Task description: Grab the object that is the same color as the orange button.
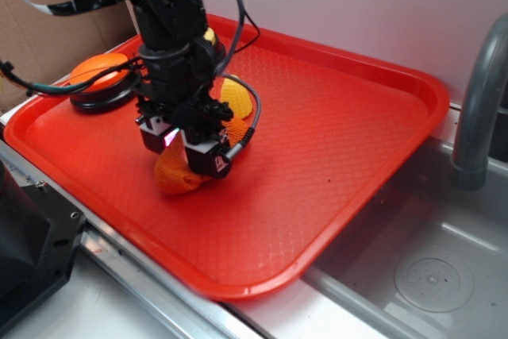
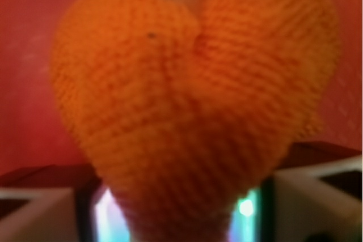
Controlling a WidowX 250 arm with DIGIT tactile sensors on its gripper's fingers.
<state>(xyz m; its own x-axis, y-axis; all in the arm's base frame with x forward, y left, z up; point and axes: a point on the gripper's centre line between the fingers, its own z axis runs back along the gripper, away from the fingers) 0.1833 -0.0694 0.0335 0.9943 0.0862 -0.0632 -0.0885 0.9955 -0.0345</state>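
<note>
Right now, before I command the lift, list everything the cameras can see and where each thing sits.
Tray: one, red, beside the sink.
Cloth: one, orange knit, on the tray under the gripper; fills the wrist view.
Orange button: one, orange dome on black base, tray's far left corner.
Yellow button: one, only a yellow sliver showing behind the arm.
Yellow cone: one, on the tray just behind the gripper.
Sink: one, grey metal, right of the tray.
Faucet: one, grey, right edge.
Gripper: one, black, down on the cloth; the cloth bulges between the fingers.
</note>
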